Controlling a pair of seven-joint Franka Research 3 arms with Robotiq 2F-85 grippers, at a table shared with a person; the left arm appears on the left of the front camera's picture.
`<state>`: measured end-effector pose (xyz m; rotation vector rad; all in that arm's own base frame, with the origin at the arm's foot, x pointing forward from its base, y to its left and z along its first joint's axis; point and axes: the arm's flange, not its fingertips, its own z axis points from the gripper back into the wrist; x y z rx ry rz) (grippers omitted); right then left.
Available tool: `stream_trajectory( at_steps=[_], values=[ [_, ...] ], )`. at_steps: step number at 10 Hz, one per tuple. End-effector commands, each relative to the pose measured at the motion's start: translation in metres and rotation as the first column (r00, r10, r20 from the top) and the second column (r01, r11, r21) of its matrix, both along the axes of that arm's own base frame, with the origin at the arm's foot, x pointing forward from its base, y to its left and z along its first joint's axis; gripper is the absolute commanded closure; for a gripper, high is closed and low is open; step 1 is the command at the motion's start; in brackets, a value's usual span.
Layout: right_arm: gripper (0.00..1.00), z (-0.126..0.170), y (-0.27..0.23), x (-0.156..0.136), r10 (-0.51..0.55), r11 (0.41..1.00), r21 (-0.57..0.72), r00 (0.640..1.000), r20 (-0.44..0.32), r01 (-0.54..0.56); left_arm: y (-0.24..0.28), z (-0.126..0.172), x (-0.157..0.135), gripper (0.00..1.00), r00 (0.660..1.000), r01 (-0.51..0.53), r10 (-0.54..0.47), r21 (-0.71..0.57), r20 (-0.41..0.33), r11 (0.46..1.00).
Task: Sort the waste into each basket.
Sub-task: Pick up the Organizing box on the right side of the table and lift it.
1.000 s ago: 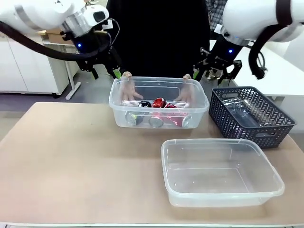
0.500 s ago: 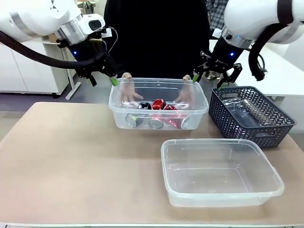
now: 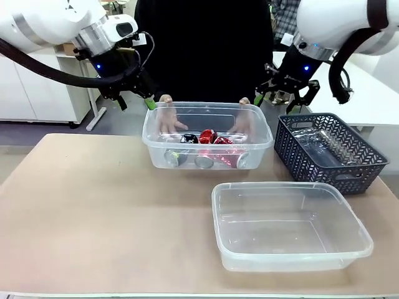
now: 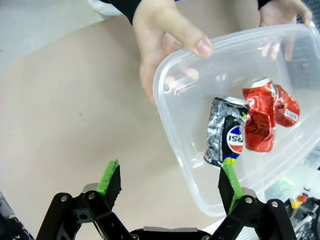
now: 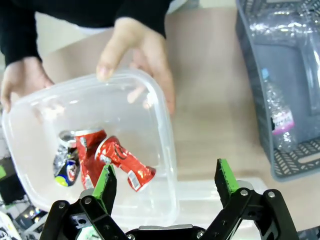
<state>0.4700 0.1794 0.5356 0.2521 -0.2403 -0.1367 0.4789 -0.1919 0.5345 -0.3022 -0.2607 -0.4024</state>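
Tan table [image 3: 93, 205], with a person in dark sleeves at the far side. The crushed cans [image 3: 209, 137], red ones and a black-blue one, lie in the far clear tub [image 3: 157, 146]; there are three in all. The person's hands [image 3: 167, 118] hold that tub's far rim. The second clear tub [image 3: 280, 185] sits nearer, right of centre. To the right, the dark lattice basket [image 3: 368, 165] holds clear bottles [image 3: 318, 140]. Above the far tub's left corner hovers the left gripper [image 3: 136, 101], jaws wide, holding nothing. The right gripper [image 3: 274, 103] hovers above its right corner, likewise.
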Motion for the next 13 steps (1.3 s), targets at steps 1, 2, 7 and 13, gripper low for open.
stream_trajectory(
  at_steps=[1, 2, 7, 13],
  values=[
    [0.0, 0.02, -0.049, -0.035, 0.002, 0.996, 0.085, 1.0, -0.013, -0.001, 0.033, 0.033, -0.029, 0.0, 0.997, 0.074, -0.075, 0.039, 0.026, 0.997],
    [0.0, 0.036, -0.097, -0.076, -0.026, 0.989, 0.143, 1.0, -0.003, 0.026, 0.057, 0.05, -0.061, 0.0, 0.995, 0.1, -0.1, 0.048, 0.001, 0.994],
    [0.0, 0.053, -0.173, -0.152, -0.128, 0.958, 0.263, 0.991, 0.042, 0.113, 0.075, 0.073, -0.134, 0.0, 0.992, 0.119, -0.117, 0.044, -0.044, 0.992],
    [0.0, -0.074, -0.155, -0.201, 0.12, 0.974, -0.141, 0.932, -0.343, -0.177, -0.143, -0.012, -0.179, 0.0, 0.951, -0.031, 0.038, 0.03, -0.308, 0.999]
  ],
)
